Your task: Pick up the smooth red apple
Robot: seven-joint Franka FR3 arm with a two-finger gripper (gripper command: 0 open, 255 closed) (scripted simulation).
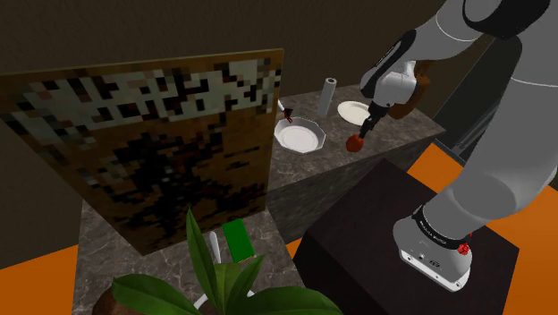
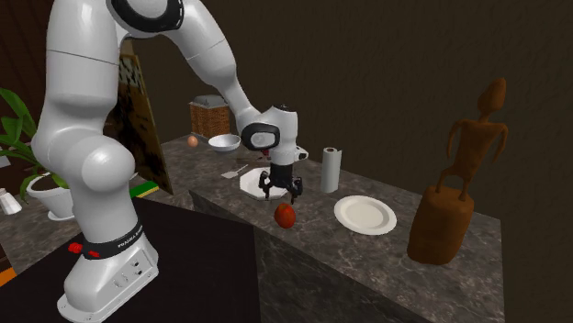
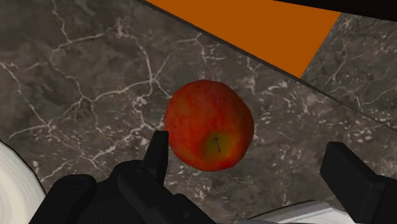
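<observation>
Black gripper (image 3: 248,145) — open wide above red apple (image 3: 210,124)

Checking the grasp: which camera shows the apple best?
Wrist view: the red apple sits close up between the open fingers. The shoulder view shows it tiny under the gripper; the second exterior view, small but whole.

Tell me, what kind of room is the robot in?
Probably a kitchen in a house, though I can't be sure. A dark marble counter holds white plates, a paper towel roll and a red apple, and a wicker basket sits further back.
</observation>
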